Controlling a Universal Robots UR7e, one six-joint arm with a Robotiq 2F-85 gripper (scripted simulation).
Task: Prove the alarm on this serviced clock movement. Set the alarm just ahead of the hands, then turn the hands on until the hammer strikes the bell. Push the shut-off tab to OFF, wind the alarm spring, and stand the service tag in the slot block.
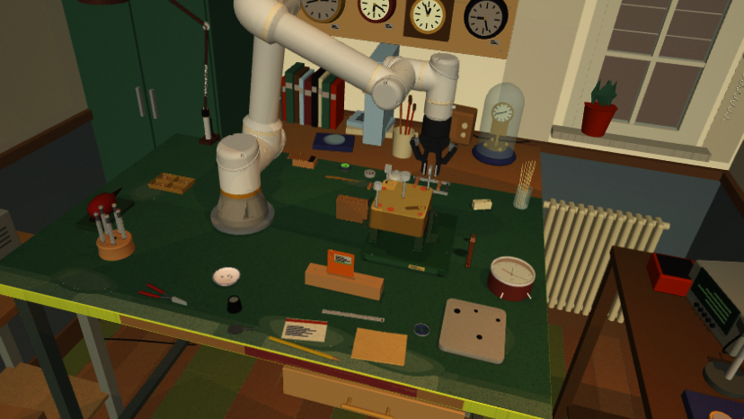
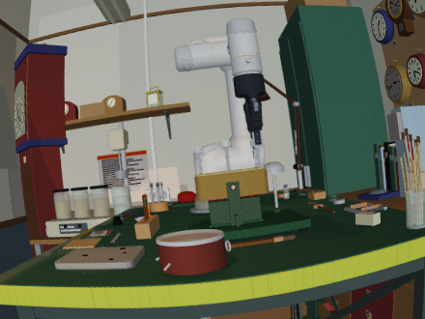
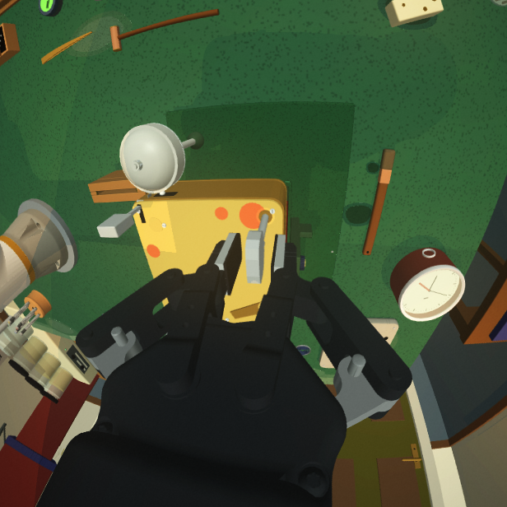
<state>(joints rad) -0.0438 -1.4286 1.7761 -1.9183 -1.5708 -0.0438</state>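
My gripper (image 3: pixel 253 257) hangs over the rear of the brass clock movement (image 1: pixel 401 210), open and empty, its fingers to either side of a grey winding key (image 3: pixel 255 255) that stands on an orange disc. The movement sits on a green stand at mid-table. Its bell (image 3: pixel 150 157) stands on a post at one corner, with the grey shut-off tab (image 3: pixel 116 226) sticking out beside it. The orange service tag (image 1: pixel 340 263) stands upright in the wooden slot block (image 1: pixel 343 281) in front of the movement.
Behind the movement a shelf holds books (image 1: pixel 312 95), a brush pot (image 1: pixel 402 141) and a domed clock (image 1: pixel 501 125). A red alarm clock (image 1: pixel 511 277) and a drilled board (image 1: pixel 473 330) lie right of the block. A small brush (image 1: pixel 470 250) lies beside the stand.
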